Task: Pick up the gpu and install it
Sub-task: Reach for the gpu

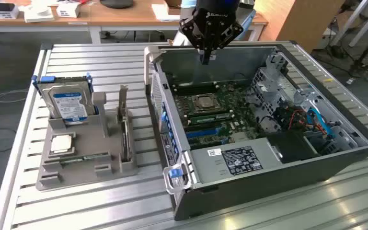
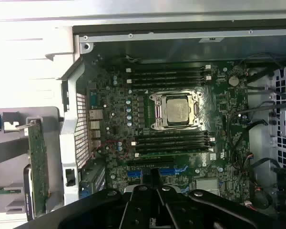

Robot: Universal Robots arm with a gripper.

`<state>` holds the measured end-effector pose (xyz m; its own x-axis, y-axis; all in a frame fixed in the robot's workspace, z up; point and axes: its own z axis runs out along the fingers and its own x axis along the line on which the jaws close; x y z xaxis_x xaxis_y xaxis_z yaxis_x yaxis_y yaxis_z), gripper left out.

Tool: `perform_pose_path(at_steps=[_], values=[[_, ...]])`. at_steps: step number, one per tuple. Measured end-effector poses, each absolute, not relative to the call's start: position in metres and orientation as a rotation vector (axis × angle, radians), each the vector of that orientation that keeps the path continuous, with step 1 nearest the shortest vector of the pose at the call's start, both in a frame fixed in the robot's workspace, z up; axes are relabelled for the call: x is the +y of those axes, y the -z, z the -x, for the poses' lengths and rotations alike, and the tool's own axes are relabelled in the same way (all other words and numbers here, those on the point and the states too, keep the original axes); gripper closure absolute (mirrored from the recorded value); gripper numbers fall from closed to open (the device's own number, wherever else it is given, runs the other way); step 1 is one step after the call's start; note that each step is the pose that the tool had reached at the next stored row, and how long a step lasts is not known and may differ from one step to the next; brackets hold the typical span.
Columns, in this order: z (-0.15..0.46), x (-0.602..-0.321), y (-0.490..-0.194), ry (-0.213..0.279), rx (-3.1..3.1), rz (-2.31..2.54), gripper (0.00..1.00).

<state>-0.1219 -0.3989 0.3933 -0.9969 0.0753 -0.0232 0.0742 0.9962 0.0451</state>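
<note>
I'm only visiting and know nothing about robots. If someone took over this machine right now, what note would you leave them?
The gripper is shut and holds nothing. It hangs above the open computer case, over the main circuit board.
The graphics card stands on edge in the grey holder, on the exterior view's left of the case, with a hard drive in the same holder.
Done: nothing that shows; the card is not yet picked up.
Left: the whole job, lifting the card and fitting it into the case.

Hard drive (image 1: 67,103), upright in grey holder (image 1: 91,139); chip (image 1: 63,143), RAM stick (image 1: 85,158) flat in same holder; slatted table (image 1: 75,206); desk (image 1: 126,14) behind
</note>
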Motion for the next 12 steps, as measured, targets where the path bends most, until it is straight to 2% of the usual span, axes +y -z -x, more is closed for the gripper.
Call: perform_pose_path(at_steps=[12], values=[[0.1219, -0.3989, -0.3933, -0.069, 3.114, -0.117, 0.89]])
